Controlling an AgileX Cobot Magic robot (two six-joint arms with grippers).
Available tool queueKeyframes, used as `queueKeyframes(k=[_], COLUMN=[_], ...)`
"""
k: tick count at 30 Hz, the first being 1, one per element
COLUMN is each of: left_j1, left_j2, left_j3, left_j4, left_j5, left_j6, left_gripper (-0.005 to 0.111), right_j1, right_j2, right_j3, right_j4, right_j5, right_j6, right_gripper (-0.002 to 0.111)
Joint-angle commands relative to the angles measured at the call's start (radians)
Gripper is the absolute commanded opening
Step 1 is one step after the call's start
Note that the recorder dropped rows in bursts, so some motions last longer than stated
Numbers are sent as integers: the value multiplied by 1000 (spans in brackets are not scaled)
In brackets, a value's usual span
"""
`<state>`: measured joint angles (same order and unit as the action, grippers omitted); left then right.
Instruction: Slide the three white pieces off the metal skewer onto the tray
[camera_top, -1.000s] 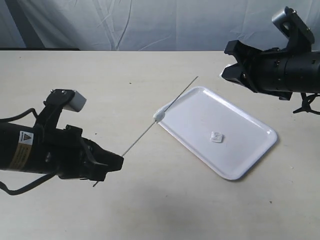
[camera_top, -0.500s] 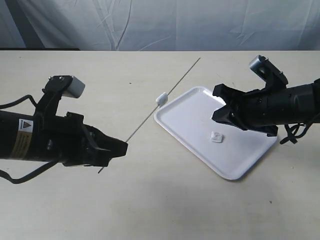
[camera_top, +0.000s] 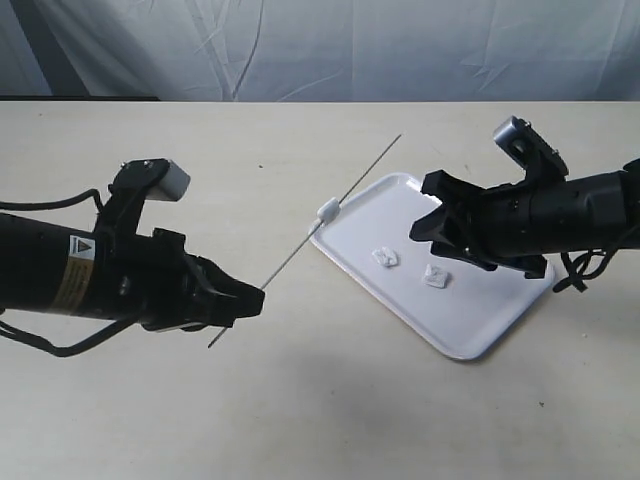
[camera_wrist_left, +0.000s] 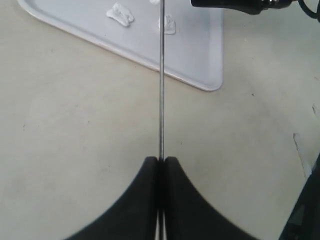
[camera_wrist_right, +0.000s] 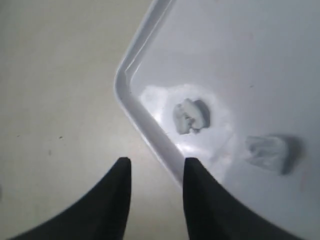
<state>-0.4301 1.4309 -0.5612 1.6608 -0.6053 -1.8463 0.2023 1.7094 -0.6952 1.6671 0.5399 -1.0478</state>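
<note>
My left gripper (camera_top: 252, 300) is shut on the lower end of the thin metal skewer (camera_top: 345, 190), which slants up over the table toward the tray's far corner. One white piece (camera_top: 327, 210) sits threaded on the skewer just outside the tray's edge. Two white pieces (camera_top: 385, 257) (camera_top: 435, 275) lie on the white tray (camera_top: 480, 335). My right gripper (camera_top: 422, 220) hovers open over the tray, with nothing between its fingers. In the right wrist view the open gripper (camera_wrist_right: 152, 165) straddles the tray rim (camera_wrist_right: 145, 125), near the pieces (camera_wrist_right: 189, 116) (camera_wrist_right: 267, 152). The left wrist view shows the skewer (camera_wrist_left: 161, 75) leaving the shut gripper (camera_wrist_left: 161, 160).
The tray lies at an angle on a beige tabletop (camera_top: 330, 400). A pale cloth backdrop (camera_top: 320, 45) hangs behind the table's far edge. My right arm's dark body (camera_top: 560, 215) stretches over the tray's right part.
A second white piece now lies on the tray; only one block shows on the skewer. The right gripper edged slightly left over the tray. The left arm shifted right, lowering the skewer a little.
</note>
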Motion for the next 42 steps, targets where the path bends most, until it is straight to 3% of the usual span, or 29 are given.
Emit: queueKeyframes(k=[1, 19, 27, 37, 42], left_j1=[-1, -111, -111, -201, -210], left_j2=[40, 155, 155, 155, 155], left_j3=[-38, -167, -174, -174, -184], left_j4=[-39, -120, -129, -129, -117], left_j5=[0, 45, 21, 120, 146], left_j6=[21, 74, 74, 104, 104], left_gripper=[0, 0, 0, 0, 0], right_j1=[-2, -2, -2, -2, -2], right_j2=[-15, -181, -181, -181, -181], right_j3=[2, 2, 2, 2, 2], right_j4=[19, 20, 69, 77, 24], right_j5=[151, 268, 255, 193, 139], right_j6=[-25, -54, -55, -55, -21], right_gripper=[34, 34, 34, 34, 34])
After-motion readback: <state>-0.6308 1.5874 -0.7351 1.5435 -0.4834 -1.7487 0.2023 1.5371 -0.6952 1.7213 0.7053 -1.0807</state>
